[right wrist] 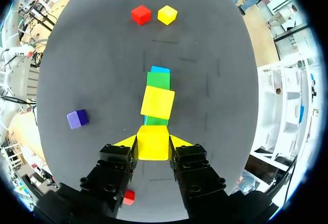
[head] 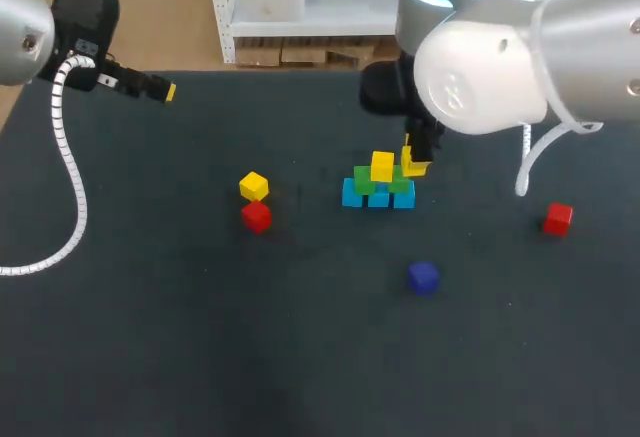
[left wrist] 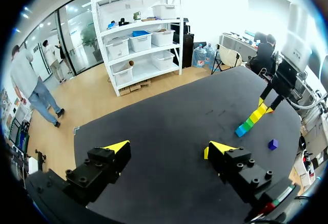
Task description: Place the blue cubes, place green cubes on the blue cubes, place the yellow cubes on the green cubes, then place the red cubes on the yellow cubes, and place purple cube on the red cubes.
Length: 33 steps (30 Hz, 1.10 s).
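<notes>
Three blue cubes [head: 378, 197] stand in a row mid-table with two green cubes [head: 364, 180] on them. One yellow cube [head: 382, 166] rests on the greens. My right gripper [head: 414, 157] is shut on a second yellow cube [right wrist: 153, 142], held just above the right end of the stack [right wrist: 158, 80]. A loose yellow cube [head: 254, 186] and a red cube [head: 256, 216] sit to the left. Another red cube [head: 558, 219] lies far right, and the purple cube [head: 423, 277] is nearer the front. My left gripper [left wrist: 166, 149] is open and empty over the far left corner.
The dark table [head: 150, 337] ends close behind the stack at its far edge. My right arm's large white body [head: 500, 57] hangs over the back right of the table.
</notes>
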Tool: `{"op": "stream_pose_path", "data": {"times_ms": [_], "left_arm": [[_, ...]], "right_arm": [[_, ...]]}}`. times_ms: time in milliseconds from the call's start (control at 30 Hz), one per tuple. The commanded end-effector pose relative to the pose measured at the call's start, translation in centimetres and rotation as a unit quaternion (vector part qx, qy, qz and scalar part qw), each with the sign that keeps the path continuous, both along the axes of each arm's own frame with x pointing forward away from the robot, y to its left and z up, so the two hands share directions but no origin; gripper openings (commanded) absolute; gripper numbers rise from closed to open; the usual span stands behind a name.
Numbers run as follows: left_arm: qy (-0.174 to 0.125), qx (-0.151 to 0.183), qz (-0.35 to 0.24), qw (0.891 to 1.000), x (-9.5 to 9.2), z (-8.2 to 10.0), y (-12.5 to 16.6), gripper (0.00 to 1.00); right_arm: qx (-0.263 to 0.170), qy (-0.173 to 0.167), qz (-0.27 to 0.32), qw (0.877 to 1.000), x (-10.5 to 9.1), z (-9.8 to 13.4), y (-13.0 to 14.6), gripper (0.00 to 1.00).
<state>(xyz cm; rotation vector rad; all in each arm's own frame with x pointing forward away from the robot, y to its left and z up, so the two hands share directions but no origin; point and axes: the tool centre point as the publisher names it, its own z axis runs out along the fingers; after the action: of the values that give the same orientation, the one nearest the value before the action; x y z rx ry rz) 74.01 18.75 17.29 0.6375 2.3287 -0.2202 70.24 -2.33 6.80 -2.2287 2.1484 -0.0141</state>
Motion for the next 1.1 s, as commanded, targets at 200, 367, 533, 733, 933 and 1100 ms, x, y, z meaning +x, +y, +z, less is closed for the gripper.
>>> {"op": "stream_pose_path", "data": {"times_ms": [200, 367, 533, 733, 933, 1100], "left_arm": [[0.0, -0.003, -0.003, 1.0, 0.04, -0.04, 0.17, 1.0], [0.0, -0.003, -0.003, 1.0, 0.04, -0.04, 0.17, 1.0], [0.0, -0.003, -0.003, 1.0, 0.04, -0.04, 0.17, 1.0], [0.0, -0.003, -0.003, 1.0, 0.04, -0.04, 0.17, 1.0], [0.0, -0.003, -0.003, 1.0, 0.04, -0.04, 0.17, 1.0], [0.0, -0.003, -0.003, 1.0, 0.04, -0.04, 0.17, 1.0]], "right_arm": [[-0.002, 0.003, 0.005, 1.0, 0.63, -0.34, 0.61, 0.0], [-0.004, 0.004, 0.006, 1.0, 0.72, -0.39, 0.64, 0.0], [-0.003, 0.005, 0.006, 1.0, 0.69, -0.41, 0.7, 0.0], [-0.003, 0.007, 0.008, 1.0, 0.59, -0.48, 0.79, 0.0], [-0.002, 0.008, 0.007, 1.0, 0.54, -0.61, 0.92, 0.0], [-0.003, 0.01, 0.01, 1.0, 0.48, -0.71, 1.11, 0.0]]}}
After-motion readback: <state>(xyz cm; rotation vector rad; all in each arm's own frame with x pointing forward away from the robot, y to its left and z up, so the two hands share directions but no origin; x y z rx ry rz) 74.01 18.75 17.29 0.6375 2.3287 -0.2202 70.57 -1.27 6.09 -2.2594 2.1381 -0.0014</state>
